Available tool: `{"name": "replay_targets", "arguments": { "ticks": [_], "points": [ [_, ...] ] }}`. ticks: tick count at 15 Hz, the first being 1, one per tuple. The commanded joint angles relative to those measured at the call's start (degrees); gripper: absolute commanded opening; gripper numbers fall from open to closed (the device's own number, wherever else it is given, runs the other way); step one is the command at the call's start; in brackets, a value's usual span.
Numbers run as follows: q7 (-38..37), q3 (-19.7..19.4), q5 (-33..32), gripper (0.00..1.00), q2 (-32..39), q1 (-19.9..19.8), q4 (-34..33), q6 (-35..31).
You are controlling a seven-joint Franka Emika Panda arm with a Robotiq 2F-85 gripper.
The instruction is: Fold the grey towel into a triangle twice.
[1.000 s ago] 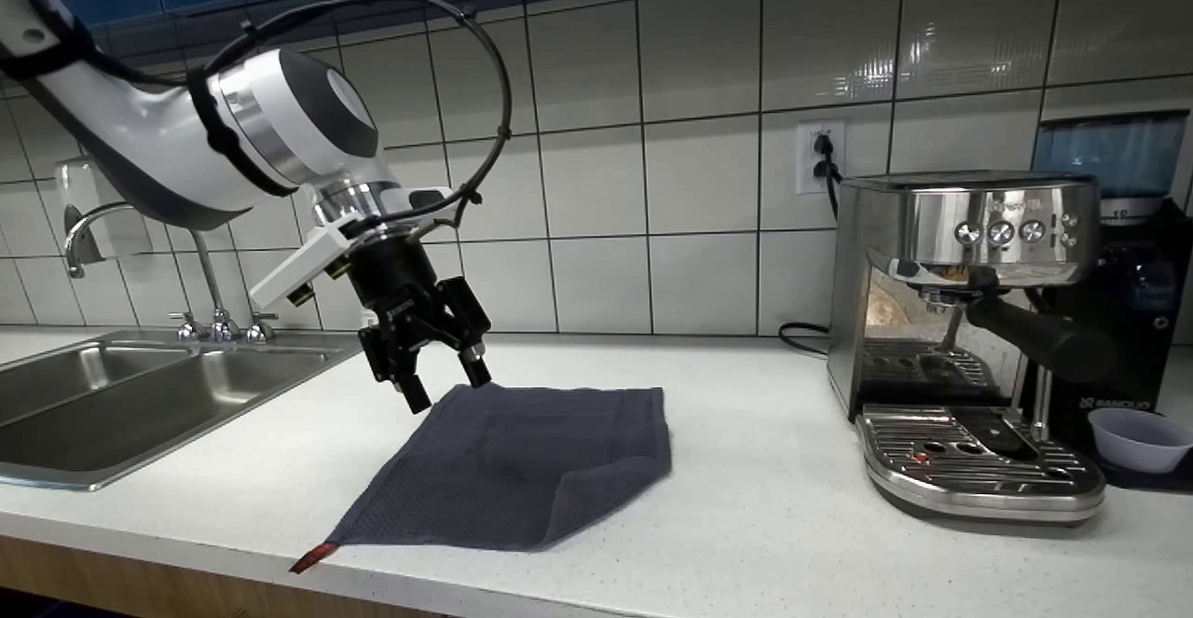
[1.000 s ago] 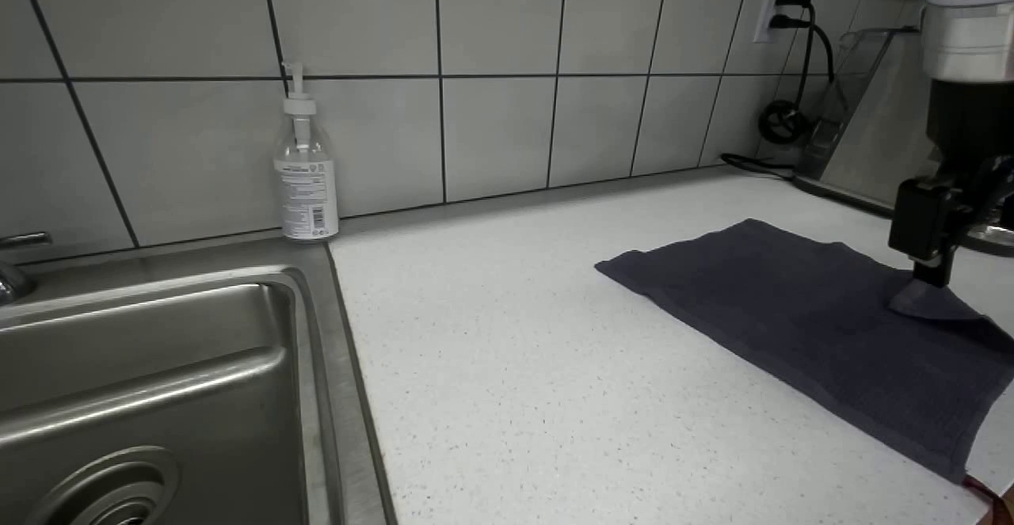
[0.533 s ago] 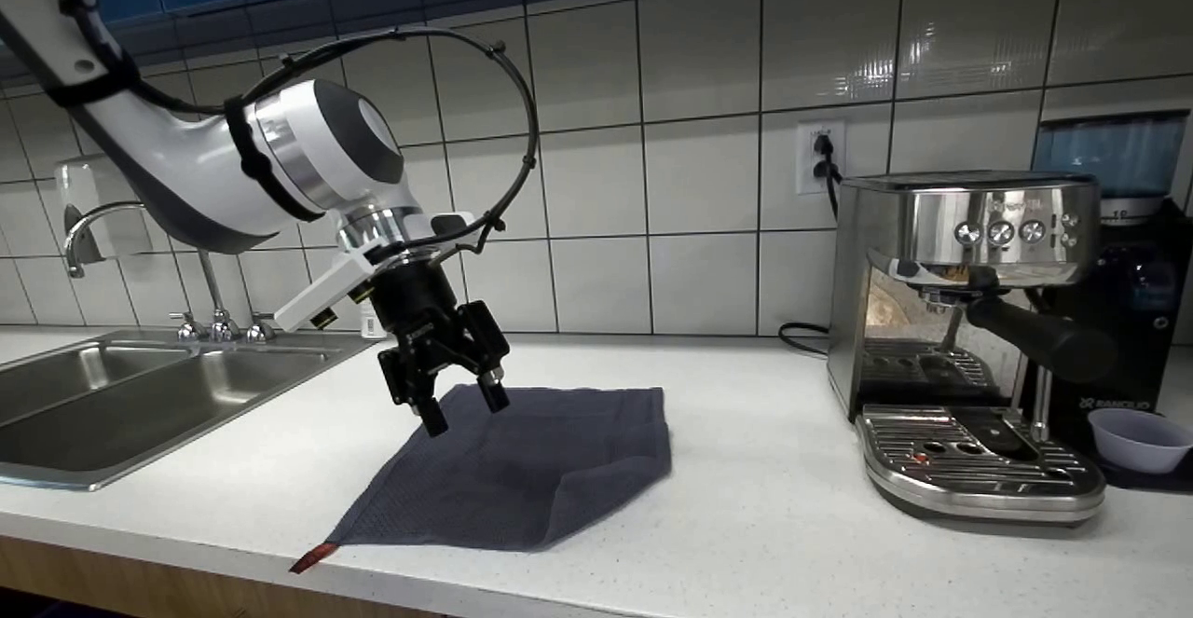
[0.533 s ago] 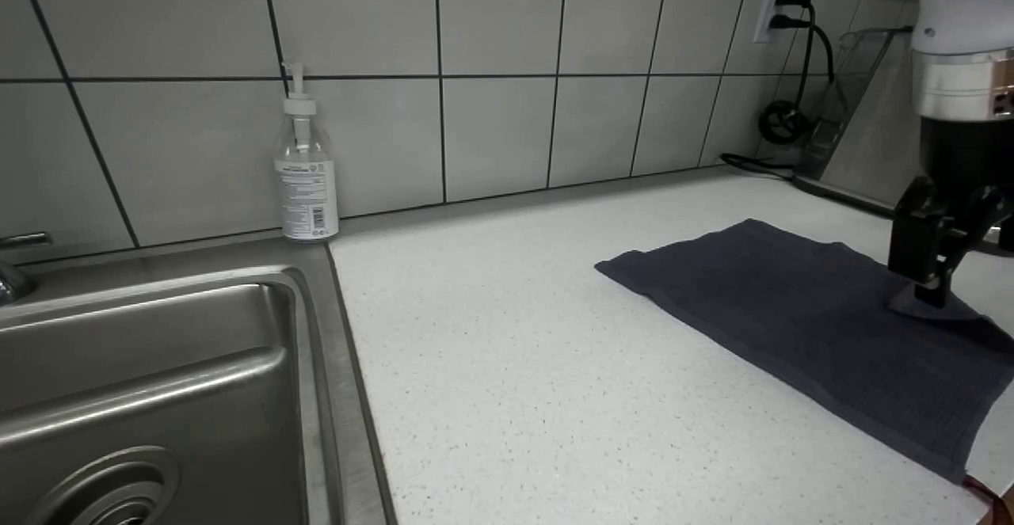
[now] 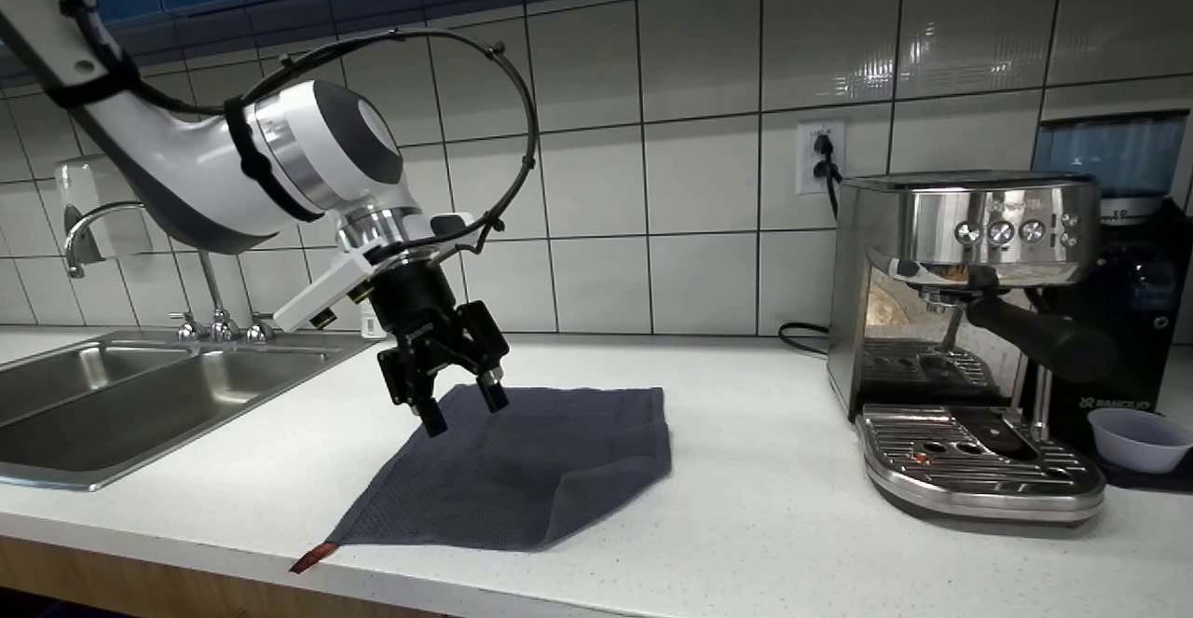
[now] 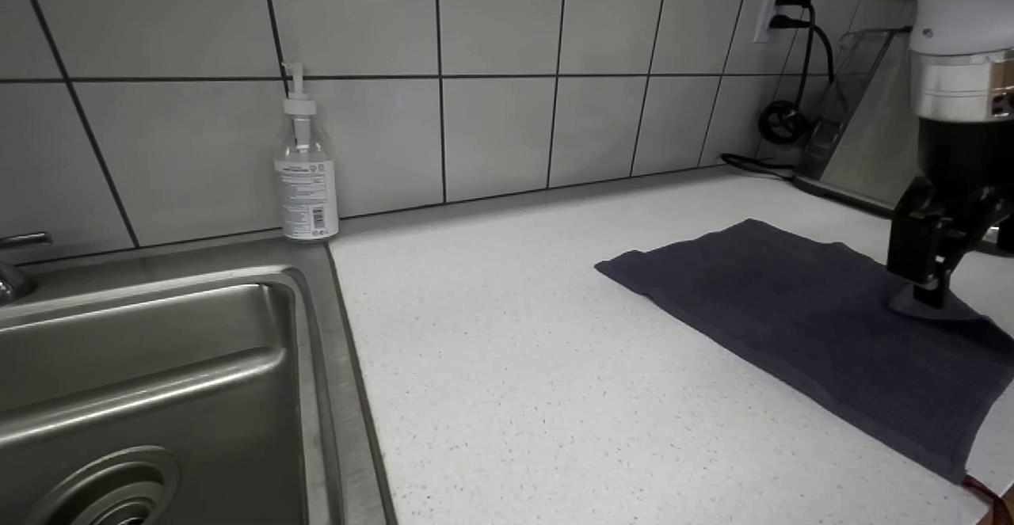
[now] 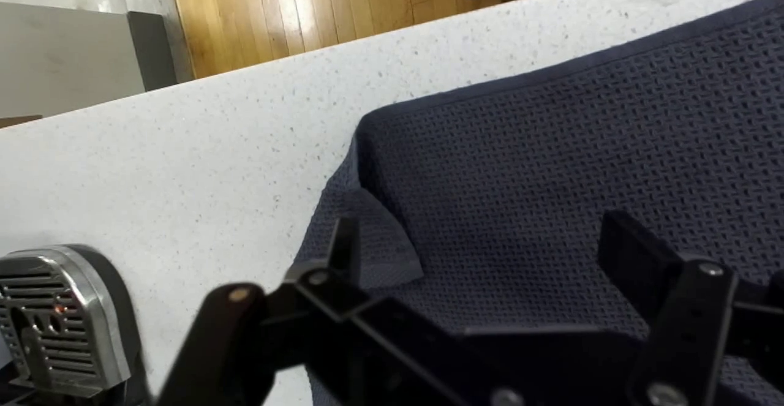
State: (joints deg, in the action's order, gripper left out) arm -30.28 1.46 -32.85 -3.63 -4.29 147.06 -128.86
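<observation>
While the grey towel [image 5: 503, 478] lies on the counter [image 5: 746, 525], one corner folded back, unchanged from one second ago, the arm [image 5: 205, 161] has come lower since then. Pose: reaching in from the top left of an exterior view, gripper [image 5: 465, 410] aimed down at a slant over the towel. Fingers [image 7: 637, 259] spread wide, one over the folded corner in the wrist view; not touching the towel.

Compared with one second ago | arm [image 5: 322, 147]: has come down | jaws: now stand lower over the grey towel [image 5: 522, 469], in both exterior views | sideways: a little farther from the edge of the desk [image 5: 764, 450] beside the sink [image 5: 140, 404]
</observation>
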Motion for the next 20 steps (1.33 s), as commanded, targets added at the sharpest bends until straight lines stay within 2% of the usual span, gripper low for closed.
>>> {"name": "replay_targets", "arguments": {
  "ticks": [1,9,20],
  "points": [
    [-2.84,-0.65,-1.94,1.0,1.83,0.45,-0.21,-1.51],
    [-6.73,-4.44,-7.39,1.0,8.69,0.24,-2.75,-5.59],
    [-7.11,-10.76,-7.52,1.0,14.65,0.23,-6.48,-5.63]
  ]
}}
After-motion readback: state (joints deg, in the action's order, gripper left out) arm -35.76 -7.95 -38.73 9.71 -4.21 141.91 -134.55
